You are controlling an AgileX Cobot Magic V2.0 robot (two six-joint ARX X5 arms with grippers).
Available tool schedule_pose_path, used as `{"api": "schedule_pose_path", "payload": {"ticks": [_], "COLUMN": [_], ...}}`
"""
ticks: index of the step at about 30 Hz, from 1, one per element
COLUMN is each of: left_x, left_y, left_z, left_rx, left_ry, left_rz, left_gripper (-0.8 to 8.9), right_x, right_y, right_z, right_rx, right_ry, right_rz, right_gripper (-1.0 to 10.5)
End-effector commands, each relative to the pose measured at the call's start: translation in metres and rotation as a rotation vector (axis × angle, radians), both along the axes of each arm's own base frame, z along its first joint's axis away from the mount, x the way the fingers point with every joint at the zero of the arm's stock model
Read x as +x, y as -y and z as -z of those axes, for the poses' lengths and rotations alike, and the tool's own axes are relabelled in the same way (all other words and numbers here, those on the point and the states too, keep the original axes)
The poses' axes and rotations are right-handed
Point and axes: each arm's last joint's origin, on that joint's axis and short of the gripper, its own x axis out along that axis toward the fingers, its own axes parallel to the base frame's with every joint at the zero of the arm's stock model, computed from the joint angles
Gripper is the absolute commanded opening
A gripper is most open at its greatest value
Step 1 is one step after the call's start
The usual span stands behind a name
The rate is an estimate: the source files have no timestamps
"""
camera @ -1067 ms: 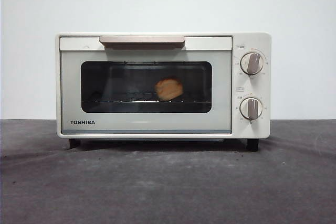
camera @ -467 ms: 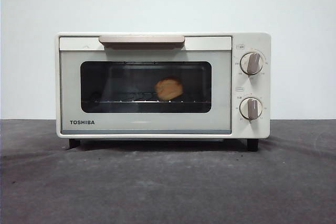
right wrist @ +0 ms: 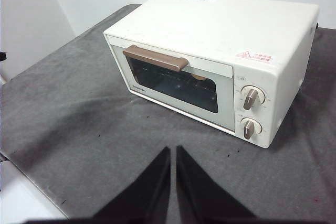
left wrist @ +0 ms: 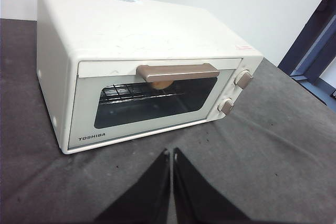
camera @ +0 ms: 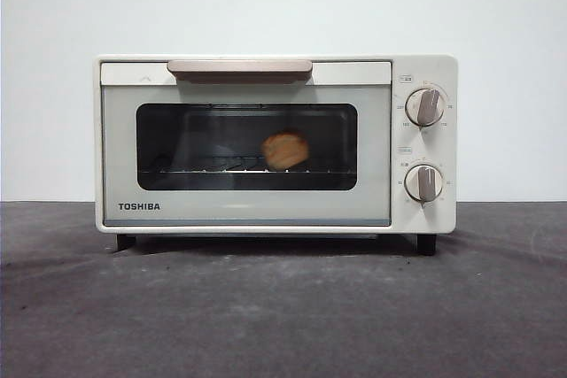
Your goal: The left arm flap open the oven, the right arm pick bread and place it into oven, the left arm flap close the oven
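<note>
front view: the oven (camera: pixel 275 143) stands square-on with its door shut; the handle (camera: pixel 239 68) runs level along the door's top edge, its long axis left to right; the bread (camera: pixel 285 150) shows through the dark window, resting on the rack (camera: pixel 221 168) a little right of the window's middle; no arm enters this view, so it says nothing of which one is nearer; the surface (camera: pixel 283 307) in front of the oven is dark grey; the rack's back and the oven's inner walls are lost in the dark glass.

left wrist view: the left gripper (left wrist: pixel 171 156) hangs over the surface, well apart from the oven and in front of its door; its jaws stand pressed close together, only a thin slit between them, holding nothing; the handle lies ahead of the jaws and crosswise to them; just a sliver of the bread peeps out under the handle, the rest hidden behind it.

right wrist view: the right gripper (right wrist: pixel 173 153) hangs likewise, jaws nearly touching and empty, further off and facing the oven's knob corner; a bit of the bread shows through the glass here, just below the handle's right end; by my reading the bread is in, the door closed, and no move toward the handle is called for; if one were, the left arm sits better for it.
</note>
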Motion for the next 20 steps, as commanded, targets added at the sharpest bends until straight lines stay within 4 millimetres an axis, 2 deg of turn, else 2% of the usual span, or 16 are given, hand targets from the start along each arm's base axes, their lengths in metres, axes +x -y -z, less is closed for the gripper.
{"api": "schedule_pose_path", "payload": {"ticks": [1,12,16,20], "left_x": [-0.001,-0.002,0.006,0.018], "left_y": [0.0,0.0,0.0,-0.003], "left_z": [-0.003,0.001,0.02,0.056], "left_rx": [0.005,0.004,0.039,0.046], "left_ry": [0.022,0.033,0.071,0.135], "left_rz": [-0.002,0.005,0.002,-0.108], "left_gripper": [0.13,0.13,0.13,0.13], "right_x": [-0.001,-0.001,-0.001,-0.001], "right_y": [0.0,0.0,0.0,0.0], "right_z": [-0.005,-0.005,-0.005,-0.005], "right_rx": [0.008,0.008,0.008,0.008], "right_ry": [0.02,0.02,0.02,0.02], "right_rz": [-0.011,-0.011,-0.011,-0.011], "right_gripper": [0.2,0.1,0.2,0.2]}}
